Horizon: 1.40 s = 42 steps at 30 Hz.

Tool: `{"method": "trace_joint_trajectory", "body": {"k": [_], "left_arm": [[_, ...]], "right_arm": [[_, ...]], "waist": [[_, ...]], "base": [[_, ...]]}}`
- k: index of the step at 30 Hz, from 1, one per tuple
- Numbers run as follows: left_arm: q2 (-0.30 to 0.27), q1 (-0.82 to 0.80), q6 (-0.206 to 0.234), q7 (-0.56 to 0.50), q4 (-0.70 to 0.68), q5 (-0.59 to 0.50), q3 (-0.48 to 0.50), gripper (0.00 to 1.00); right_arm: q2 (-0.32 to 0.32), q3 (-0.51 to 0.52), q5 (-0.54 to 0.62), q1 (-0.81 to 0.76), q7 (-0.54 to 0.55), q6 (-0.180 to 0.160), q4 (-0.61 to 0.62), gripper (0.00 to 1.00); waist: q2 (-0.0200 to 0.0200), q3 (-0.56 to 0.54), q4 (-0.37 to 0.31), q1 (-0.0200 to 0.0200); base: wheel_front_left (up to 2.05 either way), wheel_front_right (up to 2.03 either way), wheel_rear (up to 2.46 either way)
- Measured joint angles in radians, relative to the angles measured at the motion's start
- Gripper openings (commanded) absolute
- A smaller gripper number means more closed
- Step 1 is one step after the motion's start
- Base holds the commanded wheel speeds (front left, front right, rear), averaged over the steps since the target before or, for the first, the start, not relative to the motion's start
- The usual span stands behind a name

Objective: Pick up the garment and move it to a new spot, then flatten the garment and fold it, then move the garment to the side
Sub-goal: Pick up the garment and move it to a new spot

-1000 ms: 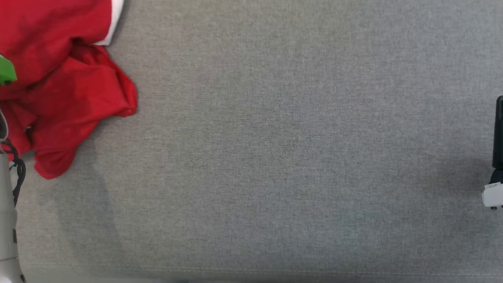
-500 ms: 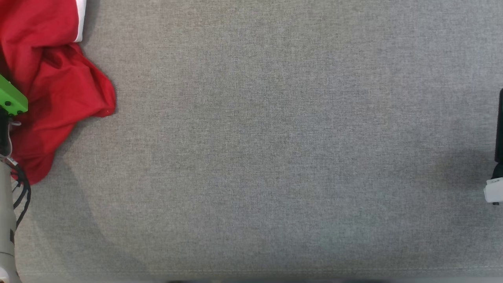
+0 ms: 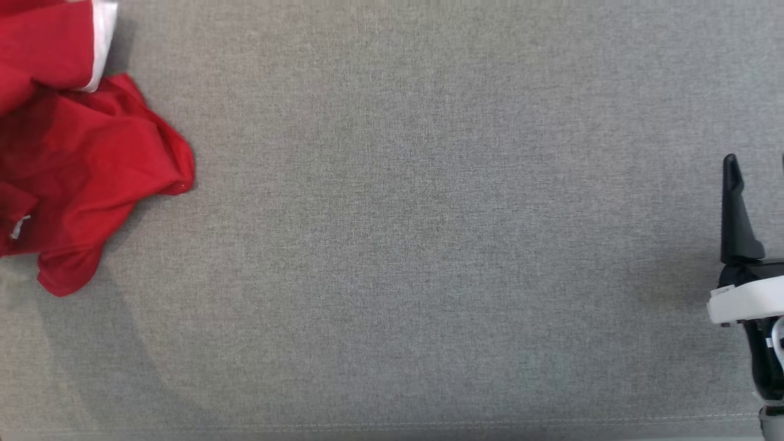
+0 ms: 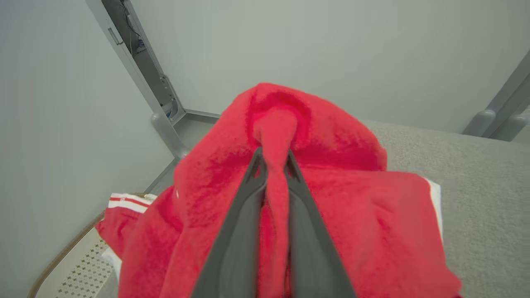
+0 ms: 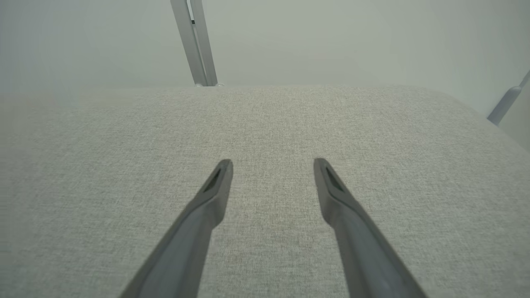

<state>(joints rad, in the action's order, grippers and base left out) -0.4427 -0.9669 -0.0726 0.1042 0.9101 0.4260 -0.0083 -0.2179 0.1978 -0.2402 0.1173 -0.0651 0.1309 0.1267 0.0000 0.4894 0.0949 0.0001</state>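
Note:
A crumpled red garment (image 3: 79, 165) with a white trim band lies at the far left of the grey fabric table (image 3: 416, 245). In the left wrist view my left gripper (image 4: 273, 159) is shut on a pinched ridge of the red garment (image 4: 331, 207), which drapes around both fingers. At the right edge of the head view my right gripper (image 3: 756, 162) points up the picture, one dark finger (image 3: 735, 208) showing. In the right wrist view the right gripper (image 5: 273, 165) is open above bare cloth, nothing between its fingers.
Grey metal frame posts (image 5: 194, 41) stand beyond the table's far edge against a pale wall. Another post (image 4: 140, 74) rises behind the garment in the left wrist view. A stitched seam (image 3: 429, 422) runs along the table's front edge.
The pale left forearm and green part have left the head view. The garment's bunch has shifted slightly and spread. The right gripper now shows further into the picture.

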Motion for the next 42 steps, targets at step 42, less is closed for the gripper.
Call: {"method": "trace_joint_trajectory", "body": {"k": [42], "left_arm": [[0.255, -0.134, -0.038, -0.158, -0.476, -0.104, -0.463, 0.00]], "right_arm": [[0.157, -0.245, -0.066, 0.120, -0.193, 0.000, -0.323, 1.00]], "waist": [[0.0001, -0.189, -0.409, -0.0001]], "base": [[0.00, 0.00, 0.00]]}}
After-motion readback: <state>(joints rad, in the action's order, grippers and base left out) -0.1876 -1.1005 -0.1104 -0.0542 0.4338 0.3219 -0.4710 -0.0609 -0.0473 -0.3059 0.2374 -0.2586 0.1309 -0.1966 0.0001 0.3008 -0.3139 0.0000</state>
